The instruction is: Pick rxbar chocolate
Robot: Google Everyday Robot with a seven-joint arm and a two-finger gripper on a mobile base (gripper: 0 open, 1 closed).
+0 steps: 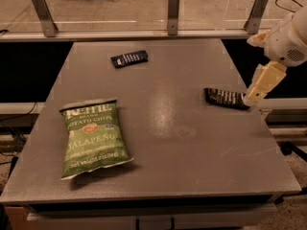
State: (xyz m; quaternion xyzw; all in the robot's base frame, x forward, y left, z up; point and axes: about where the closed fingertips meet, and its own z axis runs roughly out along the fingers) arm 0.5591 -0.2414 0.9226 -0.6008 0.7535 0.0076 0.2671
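Note:
The rxbar chocolate (225, 98) is a small flat blackish-brown bar with dim pale lettering. It lies flat near the right edge of the grey table (172, 143). My gripper (255, 93) hangs from the white arm at the right edge of the view. Its cream tip overlaps the bar's right end in the view. I cannot tell whether it touches the bar.
A navy-tinted dark bar with brighter white lettering (129, 58) lies at the table's back left. A large green jalapeño chip bag (92, 137) lies at the front left. A rail with metal posts (173, 12) runs behind the table.

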